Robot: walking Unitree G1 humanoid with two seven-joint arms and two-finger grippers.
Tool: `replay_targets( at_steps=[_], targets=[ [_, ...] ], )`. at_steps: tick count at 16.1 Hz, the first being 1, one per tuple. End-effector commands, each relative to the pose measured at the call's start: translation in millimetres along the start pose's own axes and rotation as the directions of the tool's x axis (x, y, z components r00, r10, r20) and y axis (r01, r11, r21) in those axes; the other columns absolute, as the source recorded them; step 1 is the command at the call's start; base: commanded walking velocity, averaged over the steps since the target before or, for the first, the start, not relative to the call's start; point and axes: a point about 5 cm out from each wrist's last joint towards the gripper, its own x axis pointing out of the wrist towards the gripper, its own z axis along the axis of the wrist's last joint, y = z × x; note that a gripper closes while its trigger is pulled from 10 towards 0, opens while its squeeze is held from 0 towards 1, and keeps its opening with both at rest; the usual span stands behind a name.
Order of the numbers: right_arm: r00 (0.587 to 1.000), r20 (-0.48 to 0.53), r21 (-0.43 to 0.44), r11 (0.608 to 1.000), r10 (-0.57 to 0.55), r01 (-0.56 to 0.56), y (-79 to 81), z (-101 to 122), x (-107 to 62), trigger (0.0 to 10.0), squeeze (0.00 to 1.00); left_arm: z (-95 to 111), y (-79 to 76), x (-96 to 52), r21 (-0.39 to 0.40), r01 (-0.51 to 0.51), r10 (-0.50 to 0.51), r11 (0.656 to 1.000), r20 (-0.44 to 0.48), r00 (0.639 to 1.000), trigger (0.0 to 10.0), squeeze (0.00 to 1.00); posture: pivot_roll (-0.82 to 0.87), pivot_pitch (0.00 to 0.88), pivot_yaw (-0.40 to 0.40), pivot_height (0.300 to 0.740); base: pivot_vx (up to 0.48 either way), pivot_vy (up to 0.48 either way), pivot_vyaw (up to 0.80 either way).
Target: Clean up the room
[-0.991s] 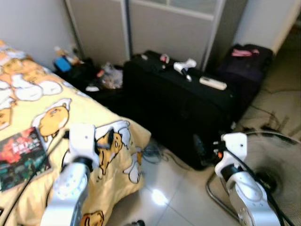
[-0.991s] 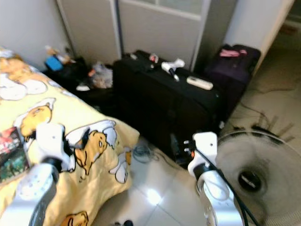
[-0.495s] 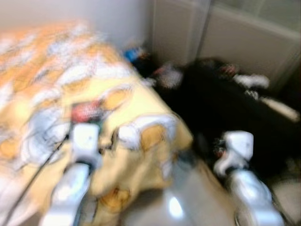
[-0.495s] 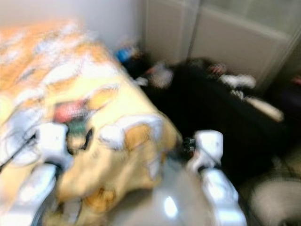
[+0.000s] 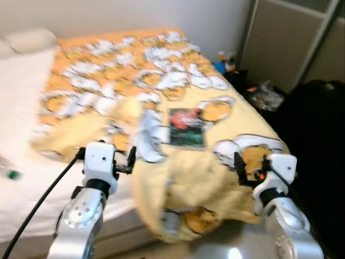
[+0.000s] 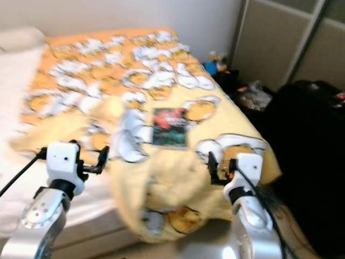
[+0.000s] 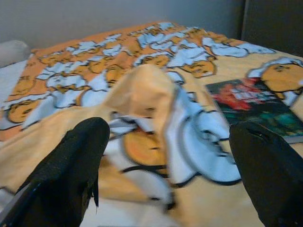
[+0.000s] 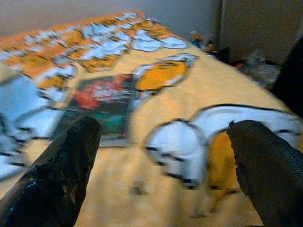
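Observation:
A yellow blanket (image 5: pixel 178 86) printed with cartoon egg figures lies rumpled over the bed, with one fold bunched up in the middle (image 7: pixel 142 90). A dark book (image 5: pixel 186 127) with a red and green cover rests flat on it. My left gripper (image 7: pixel 175 142) is open and hovers near the bunched fold, holding nothing. My right gripper (image 8: pixel 165 156) is open too, above the blanket's near corner, with the book (image 8: pixel 102 104) just beyond it. In the head views both wrists (image 5: pixel 99 162) (image 5: pixel 277 172) stand low in front of the bed's near edge.
The bare white sheet (image 5: pixel 21 108) and a pillow (image 5: pixel 27 40) lie on the left, with a small green thing (image 5: pixel 11 174) on the sheet. A black suitcase (image 5: pixel 318 124) stands on the right. Small clutter (image 5: pixel 264 94) sits by the closet doors (image 5: pixel 291 38).
The camera has swung left: the suitcase and fan slid out to the right and the bed now fills the middle. Both arms are still raised but have shifted sideways and turned a little.

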Motion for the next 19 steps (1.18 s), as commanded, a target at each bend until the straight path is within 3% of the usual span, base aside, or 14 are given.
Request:
replay_targets(
  at_steps=[1, 2, 5, 8, 12, 19],
  targets=[
    [0.996, 0.081, -0.003, 1.000, -0.022, 0.022, 1.7, 10, 1.5, 10.0, 0.00, -3, 5.5, 0.3, 0.005, -0.014, 0.014, 1.000, -0.019, 1.000, 10.0, 0.00, -0.02, 0.000, 0.034, 0.740, 0.000, 0.364, 0.00],
    [0.996, 0.081, -0.004, 1.000, -0.029, 0.029, 1.0, 11, 2.3, 10.0, 0.00, -3, 4.6, 0.7, -0.003, -0.011, 0.011, 1.000, -0.023, 1.000, 10.0, 0.00, -0.02, 0.000, 0.034, 0.740, 0.000, 0.356, 0.00],
    [0.990, 0.059, -0.035, 0.991, 0.129, -0.127, 18.1, 10, 0.5, 10.0, 0.00, -5, 2.9, -2.2, -0.023, -0.014, 0.013, 1.000, -0.037, 0.999, 10.0, 0.00, -0.01, 0.000, 0.023, 0.740, 0.000, 0.327, 0.00],
    [0.988, 0.043, -0.041, 0.988, 0.148, -0.146, 20.9, 8, 5.5, 10.0, 0.00, -4, 4.2, -2.9, -0.017, -0.028, 0.028, 0.999, -0.036, 0.999, 10.0, 0.00, 0.01, 0.000, 0.011, 0.740, 0.000, 0.324, 0.00],
    [0.990, 0.028, -0.015, 0.991, 0.136, -0.136, 20.5, 7, 10.8, 10.0, 0.00, -1, 7.3, 0.2, -0.007, -0.041, 0.041, 0.999, -0.027, 0.999, 10.0, 0.00, 0.01, 0.000, 0.010, 0.740, 0.000, 0.322, 0.00],
    [0.996, 0.032, -0.082, 0.993, 0.085, -0.083, 11.6, 7, 5.9, 10.0, 0.00, -1, 3.4, 3.5, -0.005, -0.027, 0.027, 1.000, -0.024, 0.999, 10.0, 0.00, 0.00, 0.000, 0.022, 0.740, 0.000, 0.323, 0.00]
  ],
)
